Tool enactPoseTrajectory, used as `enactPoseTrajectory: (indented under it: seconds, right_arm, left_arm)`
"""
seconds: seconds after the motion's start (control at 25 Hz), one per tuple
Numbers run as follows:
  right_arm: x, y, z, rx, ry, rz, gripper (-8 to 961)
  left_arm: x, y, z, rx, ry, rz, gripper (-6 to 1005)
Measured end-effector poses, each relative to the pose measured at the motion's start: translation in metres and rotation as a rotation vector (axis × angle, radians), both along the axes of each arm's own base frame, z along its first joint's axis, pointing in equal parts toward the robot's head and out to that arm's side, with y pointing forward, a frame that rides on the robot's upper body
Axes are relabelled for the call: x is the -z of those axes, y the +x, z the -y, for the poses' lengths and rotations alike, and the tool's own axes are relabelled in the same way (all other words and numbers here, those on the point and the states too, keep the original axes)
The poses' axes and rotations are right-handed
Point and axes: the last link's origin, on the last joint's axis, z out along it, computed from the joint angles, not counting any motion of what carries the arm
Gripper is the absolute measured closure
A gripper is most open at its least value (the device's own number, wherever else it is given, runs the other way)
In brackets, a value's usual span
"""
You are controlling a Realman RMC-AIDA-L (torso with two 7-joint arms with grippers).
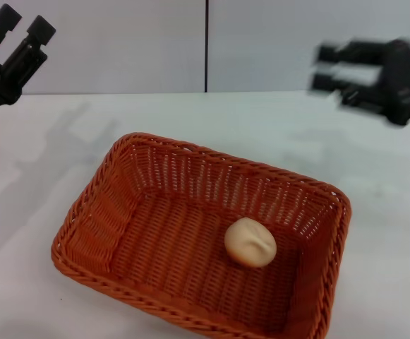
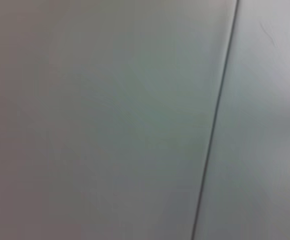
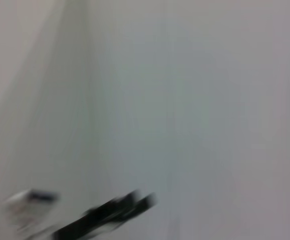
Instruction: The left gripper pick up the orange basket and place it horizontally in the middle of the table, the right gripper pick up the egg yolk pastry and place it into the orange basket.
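The orange basket [image 1: 197,240] lies on the white table [image 1: 381,212], near the front and middle of the head view. The egg yolk pastry [image 1: 250,242] rests on the basket's floor, right of its centre. My left gripper [image 1: 22,22] is raised at the far upper left, open, with nothing between its fingers. High at the upper right, well above the table, my right gripper [image 1: 324,67] is open, empty and blurred by motion. The left wrist view holds only a plain wall with a dark seam. A distant black gripper [image 3: 135,202] shows faintly in the right wrist view.
A grey wall with a vertical dark seam [image 1: 206,46] stands behind the table. Bare white tabletop spreads to the left, right and behind the basket.
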Motion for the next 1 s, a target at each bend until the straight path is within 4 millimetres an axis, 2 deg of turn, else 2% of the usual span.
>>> enactPoseTrajectory:
  seconds: [0.04,0.08,0.12,0.24,0.28,0.32,0.56,0.8,1.0]
  right_arm:
    - [-0.003,0.009,0.004,0.006,0.074,-0.034,480]
    - [-0.012,0.029,0.014,0.029,0.253,-0.123,480]
    - [-0.012,0.029,0.014,0.029,0.253,-0.123,480]
    - [-0.022,0.058,0.03,0.107,0.494,-0.224,480]
    - [-0.028,0.078,0.04,0.193,0.658,-0.288,480]
    - [-0.028,0.078,0.04,0.193,0.658,-0.288,480]
    - [-0.046,0.126,0.069,0.466,1.051,-0.434,480]
    - [-0.053,0.153,0.091,0.655,1.23,-0.527,480]
    - [-0.051,0.157,0.093,0.687,1.267,-0.492,480]
  left_arm:
    - [-0.003,-0.002,0.0,-0.012,0.017,0.007,200]
    - [-0.006,-0.005,0.001,-0.025,0.042,0.012,200]
    - [-0.007,-0.005,0.001,-0.029,0.049,0.014,200]
    - [-0.01,-0.008,0.001,-0.048,0.077,0.024,200]
    - [-0.012,-0.01,0.001,-0.056,0.088,0.029,200]
    - [-0.012,-0.01,0.001,-0.056,0.088,0.029,200]
    - [-0.018,-0.02,0.004,-0.142,0.199,0.08,199]
    - [-0.02,-0.031,0.01,-0.24,0.344,0.091,199]
    - [-0.022,-0.034,0.011,-0.262,0.372,0.099,199]
